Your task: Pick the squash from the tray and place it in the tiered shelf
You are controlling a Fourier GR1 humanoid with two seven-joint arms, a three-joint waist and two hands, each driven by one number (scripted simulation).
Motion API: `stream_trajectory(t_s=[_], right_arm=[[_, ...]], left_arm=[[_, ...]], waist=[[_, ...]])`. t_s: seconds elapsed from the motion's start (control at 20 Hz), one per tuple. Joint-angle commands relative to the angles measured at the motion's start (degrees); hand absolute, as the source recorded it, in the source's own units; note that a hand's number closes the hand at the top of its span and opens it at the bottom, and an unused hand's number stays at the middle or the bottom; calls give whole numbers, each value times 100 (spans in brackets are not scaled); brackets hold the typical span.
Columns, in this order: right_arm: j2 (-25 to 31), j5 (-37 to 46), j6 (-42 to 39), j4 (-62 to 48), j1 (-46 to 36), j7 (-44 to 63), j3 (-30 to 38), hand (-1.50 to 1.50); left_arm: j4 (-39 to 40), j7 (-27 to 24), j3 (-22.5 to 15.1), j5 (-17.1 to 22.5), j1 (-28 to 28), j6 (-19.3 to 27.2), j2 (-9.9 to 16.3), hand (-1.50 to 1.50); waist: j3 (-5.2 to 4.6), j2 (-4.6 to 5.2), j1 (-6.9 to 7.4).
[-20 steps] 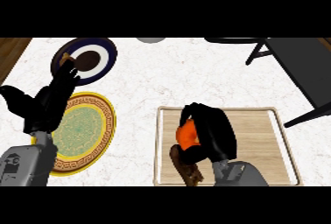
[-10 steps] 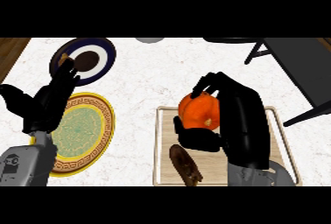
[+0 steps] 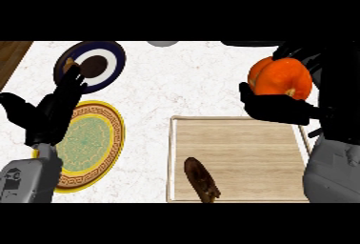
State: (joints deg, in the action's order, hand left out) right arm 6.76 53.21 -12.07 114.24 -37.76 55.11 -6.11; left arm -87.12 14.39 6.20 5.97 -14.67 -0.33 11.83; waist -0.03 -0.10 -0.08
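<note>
The orange squash (image 3: 281, 77) is in the air at the upper right, above and beyond the wooden tray (image 3: 239, 138). My right hand (image 3: 281, 107) is curled round it from below and behind, thumb at its left side. Dark bars of the tiered shelf (image 3: 330, 52) show behind the hand at the right edge, mostly hidden. My left hand (image 3: 45, 112) rests open at the left, fingers up, over the yellow patterned plate (image 3: 91, 143).
A brown oblong food item (image 3: 201, 178) lies at the tray's near left. A dark blue plate with a white centre (image 3: 98, 64) sits at the back left, a small brown piece on its rim. A grey round thing (image 3: 163, 43) peeks in at the top.
My right hand has lifted the squash off the tray and carried it up and to the right toward the shelf. The left hand has stayed put.
</note>
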Motion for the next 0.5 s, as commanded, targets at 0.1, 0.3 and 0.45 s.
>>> stream_trajectory(t_s=[0.1, 0.3, 0.45], right_arm=[[954, -858, -832, 53, -167, -131, 1515, 150], [1173, -1068, -450, -415, 94, -663, 2035, 150], [1422, -1255, -97, -1136, -134, -1094, 2563, 150]], left_arm=[[173, -161, 134, 8, -29, -86, 104, 0], [311, -170, 155, 43, -155, -73, 21, 0], [-110, -99, -13, -13, 210, -33, -116, 0]], waist=[[4, 3, -53], [4, 11, -19], [5, 16, 44]])
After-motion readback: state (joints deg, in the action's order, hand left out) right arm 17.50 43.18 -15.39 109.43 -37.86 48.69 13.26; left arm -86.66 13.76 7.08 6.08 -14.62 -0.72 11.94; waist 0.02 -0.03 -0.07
